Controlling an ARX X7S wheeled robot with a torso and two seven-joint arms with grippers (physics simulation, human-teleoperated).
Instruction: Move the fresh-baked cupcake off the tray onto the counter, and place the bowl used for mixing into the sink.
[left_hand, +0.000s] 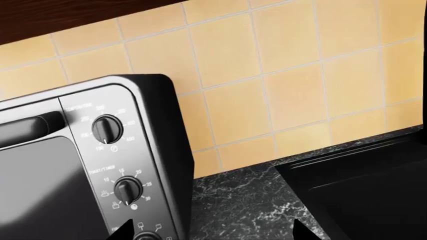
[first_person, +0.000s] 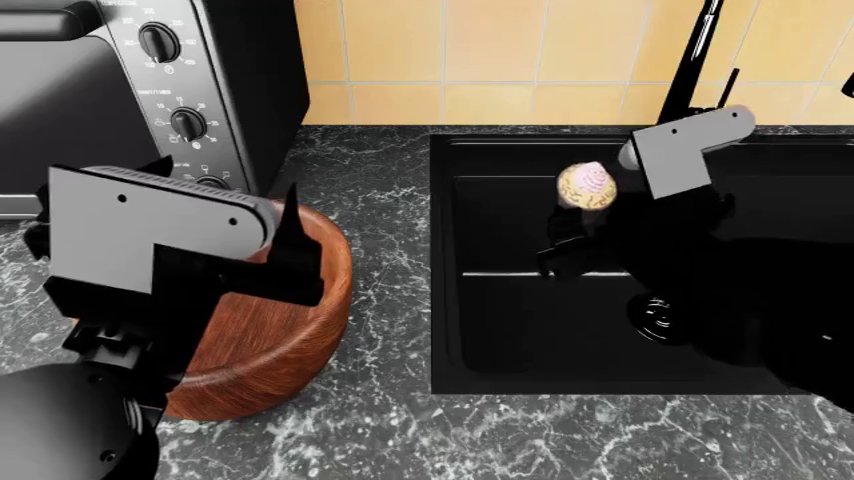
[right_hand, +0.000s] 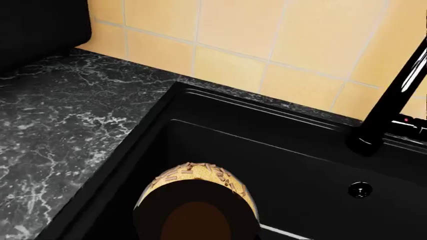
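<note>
Over black sink (first_person: 534, 330), swirled cupcake (first_person: 587, 186); grained bowl (first_person: 287, 330).

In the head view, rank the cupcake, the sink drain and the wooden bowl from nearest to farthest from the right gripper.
1. Tiny pink-frosted cupcake, at the right gripper, above the basin.
2. Round sink drain, on the black basin's floor.
3. Large reddish-brown wooden bowl, on the counter left of the sink.

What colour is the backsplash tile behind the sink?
Warm yellow-orange backsplash tile with pale grout, clearest in the right wrist view.

A black and silver toaster oven (left_hand: 87, 165) with round dials (left_hand: 107, 128) is seen standing against the wall. The wall behind is covered with pale yellow tiles (left_hand: 293, 65) with light grout.
</note>
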